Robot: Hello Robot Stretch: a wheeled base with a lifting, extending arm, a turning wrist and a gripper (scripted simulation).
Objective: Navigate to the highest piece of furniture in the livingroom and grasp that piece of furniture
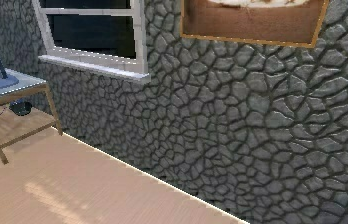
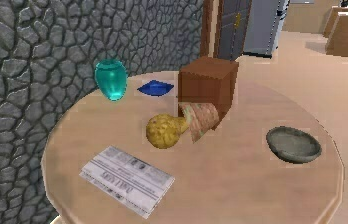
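The robot is nose-up to a stone wall (image 1: 232, 110). A white-framed window (image 1: 92, 35) sits high to the left and a framed picture (image 1: 252, 22) high to the right. A low side table (image 1: 24, 93) stands on the wooden floor (image 1: 72, 185) at the far left. Out to its side is a round wooden surface (image 2: 242, 185). On it are a teal vase (image 2: 110, 80) near the wall, a brown box (image 2: 208, 85) at the far side, a tipped table lamp (image 2: 202, 117) just in front of the box, a grey bowl (image 2: 294, 144) to the right and a folded newspaper (image 2: 127, 180) at the near edge. To my eye the task is barely under way. Both tables here are low, so neither looks like the highest piece of furniture, and I cannot tell from here where that piece stands. It may lie beyond the doorway (image 2: 230, 25) at the far side. What is left, I judge, is nearly everything: turning away from the wall, finding the tall piece, driving up to it and taking hold. How the pincer stands, or whether it has anything, I cannot tell.
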